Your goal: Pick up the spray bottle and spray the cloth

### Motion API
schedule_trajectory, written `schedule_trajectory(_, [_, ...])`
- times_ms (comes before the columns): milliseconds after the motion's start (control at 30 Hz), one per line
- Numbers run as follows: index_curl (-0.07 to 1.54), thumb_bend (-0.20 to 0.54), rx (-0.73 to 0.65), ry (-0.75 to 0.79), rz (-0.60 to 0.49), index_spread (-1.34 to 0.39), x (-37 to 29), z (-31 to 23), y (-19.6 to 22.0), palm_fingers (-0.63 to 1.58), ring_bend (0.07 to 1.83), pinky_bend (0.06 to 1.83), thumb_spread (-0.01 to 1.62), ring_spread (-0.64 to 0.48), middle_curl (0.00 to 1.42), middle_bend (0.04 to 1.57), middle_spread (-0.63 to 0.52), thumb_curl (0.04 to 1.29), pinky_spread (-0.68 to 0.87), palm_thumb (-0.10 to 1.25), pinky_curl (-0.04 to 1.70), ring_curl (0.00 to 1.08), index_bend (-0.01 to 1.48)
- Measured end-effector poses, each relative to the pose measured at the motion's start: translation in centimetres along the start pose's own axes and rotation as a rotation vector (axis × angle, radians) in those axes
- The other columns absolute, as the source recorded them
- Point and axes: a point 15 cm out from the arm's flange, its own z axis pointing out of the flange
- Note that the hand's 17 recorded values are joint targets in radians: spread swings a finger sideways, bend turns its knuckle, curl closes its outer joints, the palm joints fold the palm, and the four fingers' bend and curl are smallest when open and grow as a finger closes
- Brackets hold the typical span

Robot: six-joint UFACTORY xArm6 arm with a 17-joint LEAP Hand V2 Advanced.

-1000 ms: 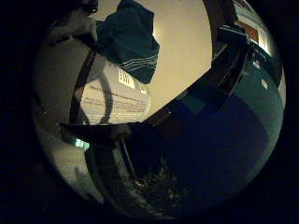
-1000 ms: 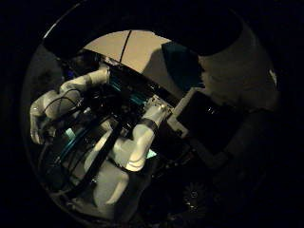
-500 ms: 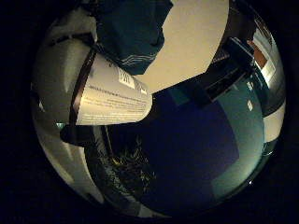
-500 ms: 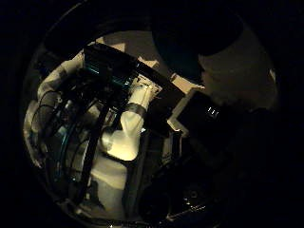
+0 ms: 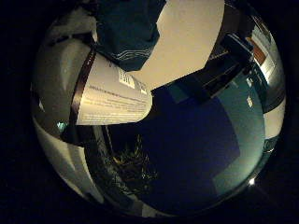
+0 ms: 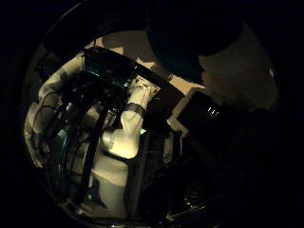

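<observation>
A pale tabletop (image 5: 187,42) carries a dark teal cloth (image 5: 128,32) with thin light stripes along its hem. The cloth lies crumpled, close to the tabletop's edge, with bare surface beside it.

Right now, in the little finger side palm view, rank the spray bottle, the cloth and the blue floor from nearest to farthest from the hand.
1. Spray bottle: its white labelled body fills much of the view, right against the palm.
2. Cloth: dark teal, lying on the pale table just past the bottle.
3. Blue floor: beyond the table's edge, farthest.
</observation>
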Motion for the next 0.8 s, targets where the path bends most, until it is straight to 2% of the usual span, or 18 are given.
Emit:
schedule_trajectory(200, [0.75, -0.02, 0.191, -0.072, 0.02, -0.19, -0.7, -5.8, 0.6, 1.18, 1.45, 1.38, 0.67, -0.17, 0.68, 1.35, -0.08, 0.88, -0.19, 1.0, 0.75, 0.64, 1.14])
schedule_trajectory(333, [0.75, -0.02, 0.329, -0.124, -0.004, -0.2, -2.1, -9.5, 0.1, 1.18, 1.45, 1.38, 0.67, -0.17, 0.68, 1.35, -0.09, 0.88, -0.2, 1.0, 0.75, 0.64, 1.14])
schedule_trajectory(600, [0.76, -0.02, 0.585, -0.275, -0.087, -0.2, -6.6, -14.6, -3.6, 1.18, 1.46, 1.38, 0.67, -0.17, 0.68, 1.35, -0.09, 0.88, -0.19, 1.0, 0.75, 0.65, 1.13])
schedule_trajectory(800, [0.76, -0.019, 0.882, -0.43, -0.077, -0.2, -7.2, -20.7, -5.6, 1.18, 1.46, 1.39, 0.67, -0.17, 0.68, 1.35, -0.09, 0.88, -0.19, 1.01, 0.75, 0.65, 1.13])
